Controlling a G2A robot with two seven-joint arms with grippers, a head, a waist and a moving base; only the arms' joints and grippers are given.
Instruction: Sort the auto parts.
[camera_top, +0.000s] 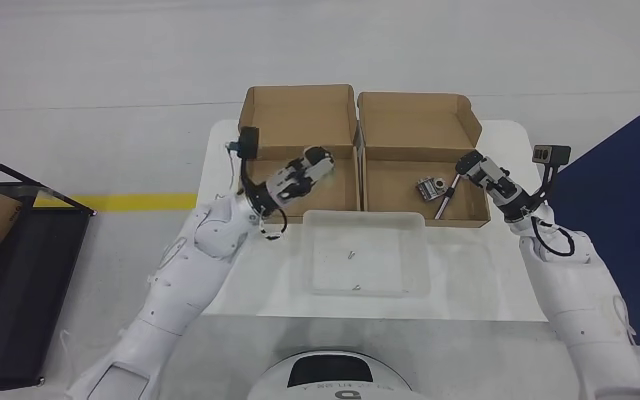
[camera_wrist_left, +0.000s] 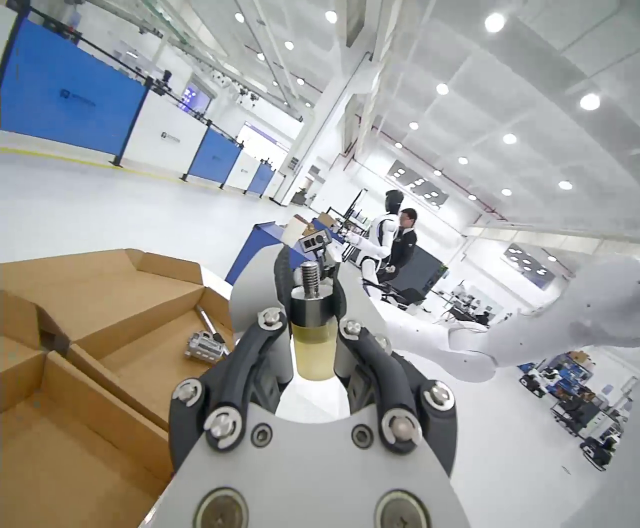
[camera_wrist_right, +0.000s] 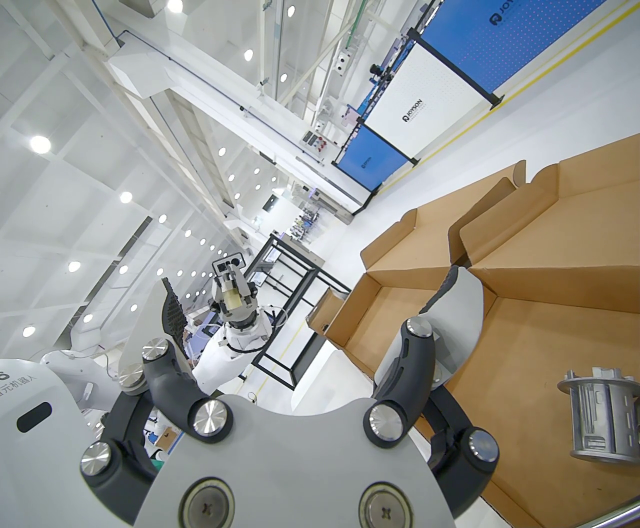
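Upper centre of the top view, two cardboard boxes: left box (camera_top: 300, 105), right box (camera_top: 415, 115). Right box already has one ribbed metal housing (camera_top: 430, 187) and one thin rod (camera_top: 444, 203). Left gripper (camera_top: 305, 172) clamps one threaded stud (camera_wrist_left: 310, 345) with a yellowish sleeve, over left box, not yet dropped. Right gripper (camera_wrist_right: 312, 282) wide, carrying nothing, over right box. One clear tray (camera_top: 320, 280) lower centre, two small bits (camera_top: 352, 253) remaining, so roughly halfway I'd guess

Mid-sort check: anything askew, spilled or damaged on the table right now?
Nothing stands out. Both brown cardboard boxes sit square with flaps open, the clear plastic tray lies straight in front of them, and the left claw grips the yellowish cylinder with its threaded steel stud squarely.
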